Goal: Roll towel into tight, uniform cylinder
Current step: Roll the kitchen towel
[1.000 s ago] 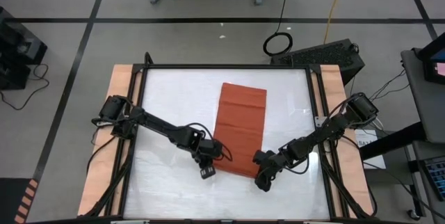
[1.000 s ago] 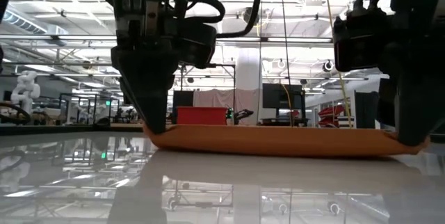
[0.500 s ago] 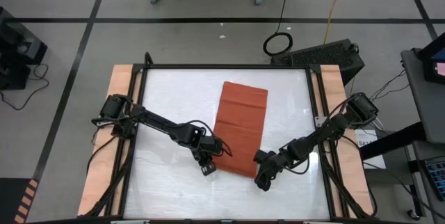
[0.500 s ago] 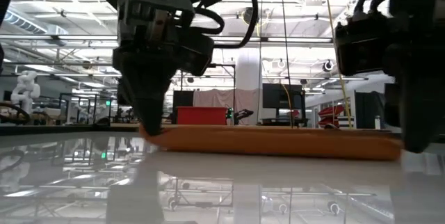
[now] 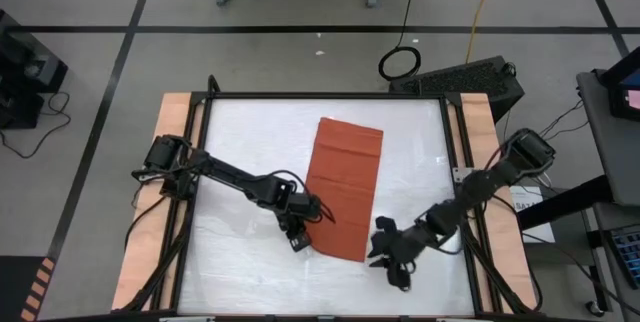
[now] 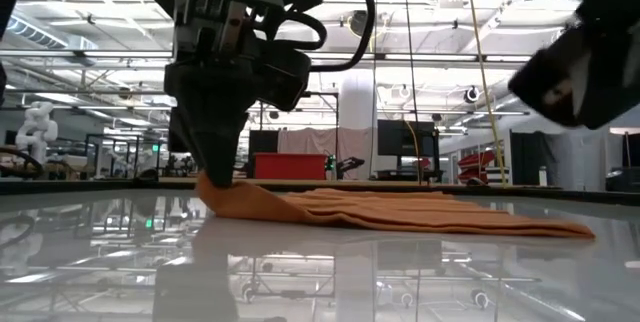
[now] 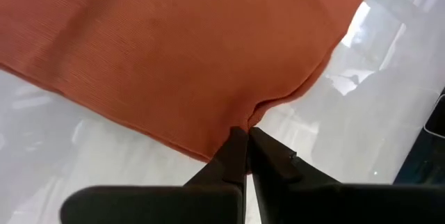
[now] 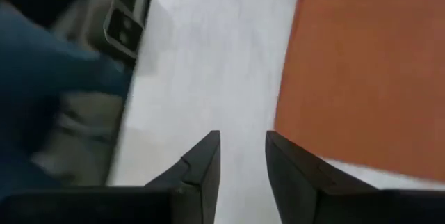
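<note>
The rust-orange towel (image 5: 343, 187) lies spread flat on the white table, its long sides running from far to near. My left gripper (image 5: 302, 236) is shut on the towel's near left corner, which stands a little above the table in the low view (image 6: 215, 184). My right gripper (image 5: 393, 274) is open and empty. It hangs above the table to the right of the towel's near right corner (image 5: 360, 258), nearer the table's near edge. In the right wrist view its fingers (image 8: 201, 161) stand apart over bare table, with the towel (image 8: 361, 71) off to one side. My left gripper pinches the towel's near left corner (image 7: 245, 118) between its two fingertips, and the cloth puckers at the pinch. The fingers come from above, slanting down. The corner is raised a little, and the rest of the towel (image 6: 420, 214) lies slack on the table.
A black frame (image 5: 300, 96) runs around the white tabletop, with wooden strips (image 5: 165, 162) at the left and right sides. Bare table lies on both sides of the towel and in front of it.
My right gripper has let go of the towel's near right corner, risen, and gone toward the table's near edge. That corner has dropped flat onto the table. My left gripper has kept its hold, and its corner still stands about as high as before.
</note>
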`<state>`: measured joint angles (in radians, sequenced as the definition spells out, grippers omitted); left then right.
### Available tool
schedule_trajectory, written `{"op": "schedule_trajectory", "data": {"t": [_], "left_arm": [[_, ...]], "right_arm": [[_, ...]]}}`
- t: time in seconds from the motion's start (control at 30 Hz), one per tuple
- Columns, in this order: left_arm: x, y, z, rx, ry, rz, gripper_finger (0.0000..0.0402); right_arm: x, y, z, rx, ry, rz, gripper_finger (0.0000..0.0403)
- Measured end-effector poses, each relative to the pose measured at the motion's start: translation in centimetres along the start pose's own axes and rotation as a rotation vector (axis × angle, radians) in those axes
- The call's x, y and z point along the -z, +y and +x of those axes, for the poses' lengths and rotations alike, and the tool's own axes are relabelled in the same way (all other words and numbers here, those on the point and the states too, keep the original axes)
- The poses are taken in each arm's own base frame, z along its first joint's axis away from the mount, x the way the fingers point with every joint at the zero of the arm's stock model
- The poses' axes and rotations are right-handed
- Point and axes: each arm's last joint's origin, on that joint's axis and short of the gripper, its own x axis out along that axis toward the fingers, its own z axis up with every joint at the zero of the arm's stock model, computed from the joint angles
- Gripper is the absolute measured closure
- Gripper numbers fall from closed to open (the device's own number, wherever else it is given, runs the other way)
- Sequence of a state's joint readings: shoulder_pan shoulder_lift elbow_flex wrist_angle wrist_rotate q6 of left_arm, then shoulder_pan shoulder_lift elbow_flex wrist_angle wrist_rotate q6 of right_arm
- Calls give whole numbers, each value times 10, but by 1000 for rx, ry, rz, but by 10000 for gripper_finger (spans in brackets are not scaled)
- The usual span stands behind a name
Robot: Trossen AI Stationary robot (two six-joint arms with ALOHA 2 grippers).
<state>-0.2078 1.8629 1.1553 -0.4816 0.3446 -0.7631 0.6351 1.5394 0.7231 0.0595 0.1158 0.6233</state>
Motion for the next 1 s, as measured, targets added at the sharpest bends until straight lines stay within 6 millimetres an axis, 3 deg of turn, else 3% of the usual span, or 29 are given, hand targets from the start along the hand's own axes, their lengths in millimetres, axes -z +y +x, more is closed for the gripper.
{"op": "schedule_trajectory", "data": {"t": [0.23,0.67,1.0], "left_arm": [[-3,3,-1,5,-1,-10,386],[-5,5,-3,14,1,-8,386],[-5,5,-3,16,2,-5,386]], "right_arm": [[8,8,-3,168,-77,-291,292],[21,-5,32,190,-6,-353,233],[27,-7,45,192,-1,-369,256]]}}
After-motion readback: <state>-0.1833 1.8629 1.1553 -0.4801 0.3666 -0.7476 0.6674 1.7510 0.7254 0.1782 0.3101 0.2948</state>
